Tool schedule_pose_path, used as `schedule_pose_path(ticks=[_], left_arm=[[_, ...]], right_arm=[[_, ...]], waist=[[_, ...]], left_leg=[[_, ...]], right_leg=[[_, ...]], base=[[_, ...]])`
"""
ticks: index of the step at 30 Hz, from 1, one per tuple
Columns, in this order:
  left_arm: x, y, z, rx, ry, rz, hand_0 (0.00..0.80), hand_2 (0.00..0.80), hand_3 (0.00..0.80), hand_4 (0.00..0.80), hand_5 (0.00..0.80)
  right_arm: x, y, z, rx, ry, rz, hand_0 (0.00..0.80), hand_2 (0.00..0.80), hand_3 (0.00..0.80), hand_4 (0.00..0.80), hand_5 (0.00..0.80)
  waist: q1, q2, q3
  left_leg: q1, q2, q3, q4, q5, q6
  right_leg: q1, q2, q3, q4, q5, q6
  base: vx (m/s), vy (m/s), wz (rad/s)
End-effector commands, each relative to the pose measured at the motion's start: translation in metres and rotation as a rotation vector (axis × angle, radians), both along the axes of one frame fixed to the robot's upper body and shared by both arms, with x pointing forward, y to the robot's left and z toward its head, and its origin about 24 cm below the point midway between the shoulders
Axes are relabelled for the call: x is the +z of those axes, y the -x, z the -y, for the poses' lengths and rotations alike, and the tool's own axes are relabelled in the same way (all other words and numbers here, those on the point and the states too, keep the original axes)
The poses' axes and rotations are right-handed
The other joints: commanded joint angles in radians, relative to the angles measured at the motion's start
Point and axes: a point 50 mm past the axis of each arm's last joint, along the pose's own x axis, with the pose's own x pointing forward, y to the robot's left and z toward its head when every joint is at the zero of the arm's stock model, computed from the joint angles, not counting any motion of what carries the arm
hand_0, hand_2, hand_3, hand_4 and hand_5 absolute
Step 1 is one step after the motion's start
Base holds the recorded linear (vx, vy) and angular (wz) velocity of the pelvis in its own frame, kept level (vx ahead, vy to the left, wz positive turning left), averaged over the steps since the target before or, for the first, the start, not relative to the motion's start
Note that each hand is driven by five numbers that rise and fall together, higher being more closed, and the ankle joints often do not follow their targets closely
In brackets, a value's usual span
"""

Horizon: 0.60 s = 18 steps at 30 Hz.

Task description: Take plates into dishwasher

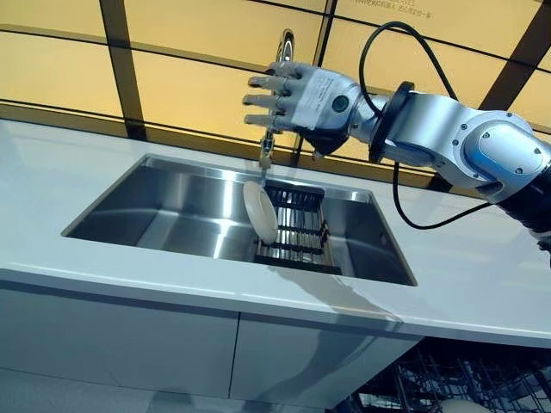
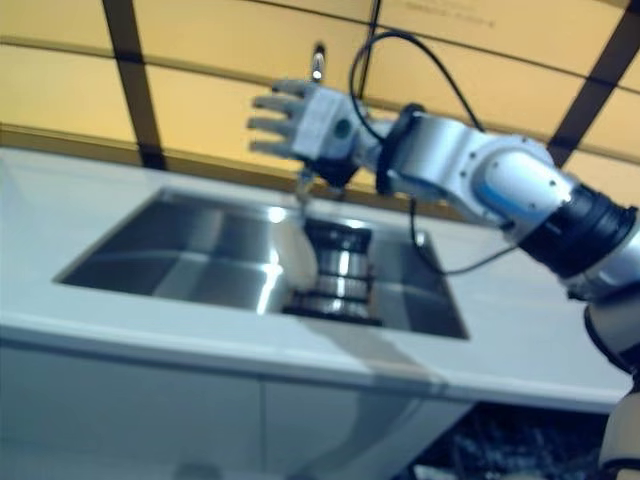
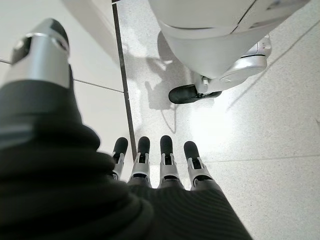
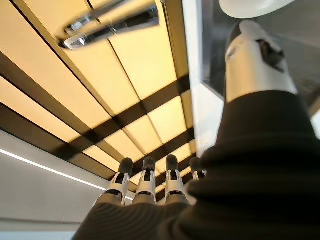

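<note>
A white plate [image 1: 260, 212] stands on edge in a black dish rack [image 1: 298, 231] inside the steel sink [image 1: 172, 215]. My right hand [image 1: 288, 98] hovers above the rack, in front of the faucet [image 1: 283, 47], fingers straight and spread, holding nothing. In the right wrist view the hand's fingers [image 4: 148, 181] stretch out toward the yellow tiled wall, and the plate's rim [image 4: 250, 6] shows past the thumb. My left hand [image 3: 155, 165] hangs low over the floor with its fingers straight and nothing in it.
White countertop [image 1: 482, 275] surrounds the sink. An open dishwasher's wire rack [image 1: 456, 379] shows at the lower right below the counter, with something pale in it. White cabinet fronts [image 1: 120, 344] run under the counter.
</note>
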Motion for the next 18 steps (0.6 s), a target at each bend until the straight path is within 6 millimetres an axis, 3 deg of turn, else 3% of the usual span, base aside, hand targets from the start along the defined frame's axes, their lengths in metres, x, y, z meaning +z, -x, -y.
schedule_pose_path(ticks=[1,4,10,18], left_arm=[[0.001,-0.006,0.002,0.003,-0.070,0.064,0.000,0.000,0.000,0.000,0.000],[-0.003,-0.001,0.010,0.016,-0.061,0.068,0.000,0.000,0.000,0.000,0.000],[0.007,-0.002,-0.012,0.051,-0.061,0.068,0.000,0.000,0.000,0.000,0.000],[0.014,-0.011,-0.020,0.070,-0.048,0.110,0.000,0.000,0.000,0.000,0.000]], right_arm=[[0.026,0.016,0.017,-0.081,0.027,0.095,0.000,0.000,0.000,0.000,0.000],[0.021,0.021,0.013,-0.053,0.082,0.081,0.000,0.000,0.000,0.000,0.000],[0.022,0.024,0.005,-0.042,0.147,0.078,0.000,0.000,0.000,0.000,0.000],[0.020,0.020,-0.005,-0.080,0.201,0.101,0.000,0.000,0.000,0.000,0.000]], waist=[[0.034,-0.067,0.005],[0.035,-0.066,0.020],[0.049,-0.066,0.037],[0.067,-0.061,0.085]], left_leg=[[-0.006,0.002,-0.027,-0.002,-0.049,0.001],[-0.006,0.000,-0.035,-0.002,-0.046,-0.003],[-0.033,0.002,-0.049,-0.002,-0.037,-0.006],[-0.092,0.008,-0.064,-0.002,-0.017,-0.011]], right_leg=[[0.010,-0.035,-0.019,0.003,0.026,0.113],[0.015,-0.037,-0.029,0.003,0.024,0.108],[0.001,-0.035,-0.039,0.002,0.021,0.106],[-0.039,-0.029,-0.048,0.002,0.018,0.097]], base=[[-0.028,-0.064,0.04],[0.006,0.046,0.06],[-0.002,0.024,0.14],[-0.093,-0.001,0.06]])
